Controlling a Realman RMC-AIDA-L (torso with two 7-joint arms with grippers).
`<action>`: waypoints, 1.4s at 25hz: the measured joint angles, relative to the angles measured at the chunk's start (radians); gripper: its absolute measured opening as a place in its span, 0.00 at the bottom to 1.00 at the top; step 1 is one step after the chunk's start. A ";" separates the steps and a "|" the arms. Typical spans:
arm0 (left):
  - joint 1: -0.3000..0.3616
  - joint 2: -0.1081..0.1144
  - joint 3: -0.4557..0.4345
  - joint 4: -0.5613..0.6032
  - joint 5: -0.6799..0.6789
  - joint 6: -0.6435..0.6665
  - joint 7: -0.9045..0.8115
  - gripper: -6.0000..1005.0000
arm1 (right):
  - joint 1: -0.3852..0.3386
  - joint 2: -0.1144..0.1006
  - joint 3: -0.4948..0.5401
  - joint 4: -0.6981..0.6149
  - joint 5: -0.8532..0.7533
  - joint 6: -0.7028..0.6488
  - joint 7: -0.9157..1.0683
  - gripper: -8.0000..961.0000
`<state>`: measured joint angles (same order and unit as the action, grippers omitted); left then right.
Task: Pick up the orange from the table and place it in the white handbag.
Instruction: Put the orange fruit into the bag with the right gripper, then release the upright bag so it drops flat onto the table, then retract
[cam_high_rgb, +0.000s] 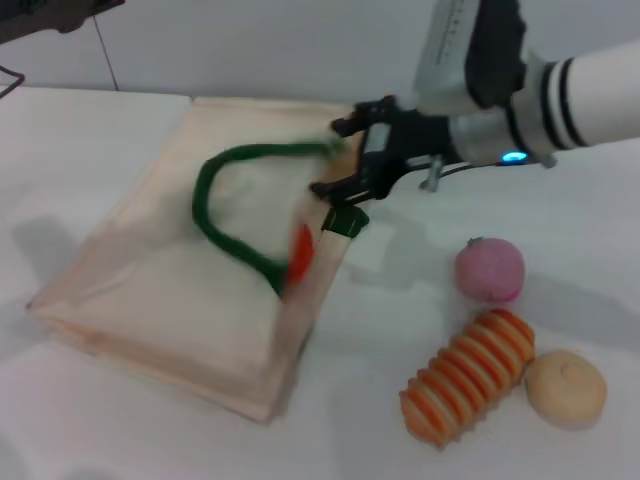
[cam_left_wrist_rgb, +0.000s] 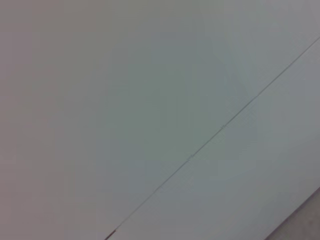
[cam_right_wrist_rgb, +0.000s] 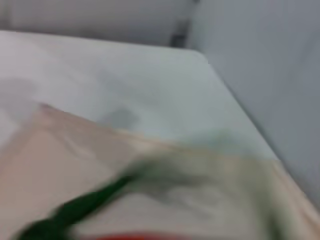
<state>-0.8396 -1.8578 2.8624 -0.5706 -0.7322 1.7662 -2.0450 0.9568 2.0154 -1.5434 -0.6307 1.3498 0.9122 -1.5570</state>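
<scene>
The white handbag (cam_high_rgb: 170, 290) lies flat on the table (cam_high_rgb: 100, 430), its dark green handle (cam_high_rgb: 215, 225) looped on top. The orange (cam_high_rgb: 302, 252) shows only as a red-orange sliver inside the bag's mouth, at its right edge. My right gripper (cam_high_rgb: 340, 158) hovers just above that mouth, open and empty. In the right wrist view I see the bag's fabric (cam_right_wrist_rgb: 65, 165), a green handle (cam_right_wrist_rgb: 75, 210) and a red strip of the orange (cam_right_wrist_rgb: 135, 236). A dark part of my left arm (cam_high_rgb: 50, 15) sits in the far left corner; its gripper is out of view.
To the right of the bag lie a pink round fruit (cam_high_rgb: 489, 270), an orange-and-cream striped ridged oblong (cam_high_rgb: 468, 375) and a tan round fruit (cam_high_rgb: 566, 386). The table's far edge meets a pale wall behind the bag.
</scene>
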 joint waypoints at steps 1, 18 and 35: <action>0.002 0.000 0.000 0.000 -0.001 0.000 0.000 0.36 | -0.009 0.000 0.034 -0.011 -0.040 0.000 0.020 0.92; 0.031 -0.036 -0.002 0.005 -0.067 -0.062 0.140 0.45 | -0.285 0.009 0.501 -0.197 0.040 -0.001 -0.072 0.92; 0.133 -0.154 -0.006 0.064 -0.317 -0.202 0.686 0.45 | -0.381 0.016 0.515 0.176 0.903 0.103 -0.827 0.92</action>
<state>-0.7068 -2.0115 2.8561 -0.5067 -1.0494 1.5646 -1.3593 0.5753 2.0310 -1.0282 -0.4550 2.2525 1.0149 -2.3843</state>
